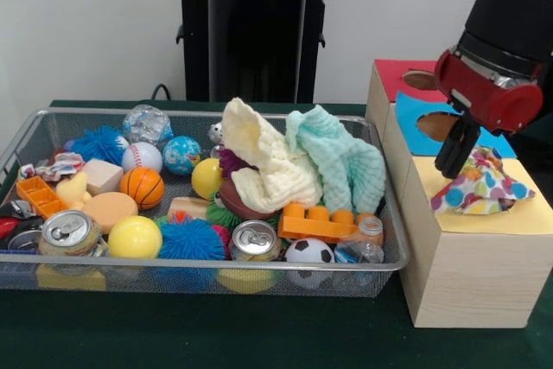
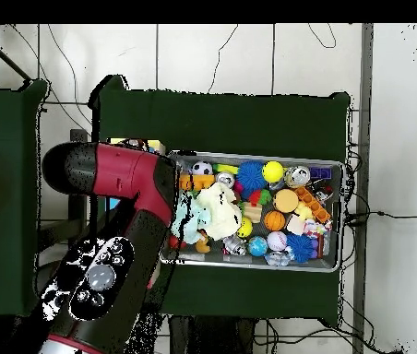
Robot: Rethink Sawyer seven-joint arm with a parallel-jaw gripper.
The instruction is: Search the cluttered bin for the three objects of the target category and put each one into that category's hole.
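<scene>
Printed wrapper (image 1: 480, 184) sits on the yellow-topped box (image 1: 484, 248), right of frame, seemingly over its hole.

The gripper (image 1: 455, 151) touches the wrapper's upper left; its fingers are closed, but its grip cannot be told. The wire basket (image 1: 259, 282) fills the left.

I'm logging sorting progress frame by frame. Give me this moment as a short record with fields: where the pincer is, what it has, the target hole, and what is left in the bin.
pincer: the pincer is above the yellow-topped box, right of the wire bin
pincer state: closed
wrapper at box: a multicolour wrapper lies crumpled on the yellow top under the pincer, not yet down
hole: hidden by that wrapper
wrapper in bin: another wrapper lies at the bin's left end
other bin contents: cream cloth, mint cloth, balls, cans, blocks
</scene>
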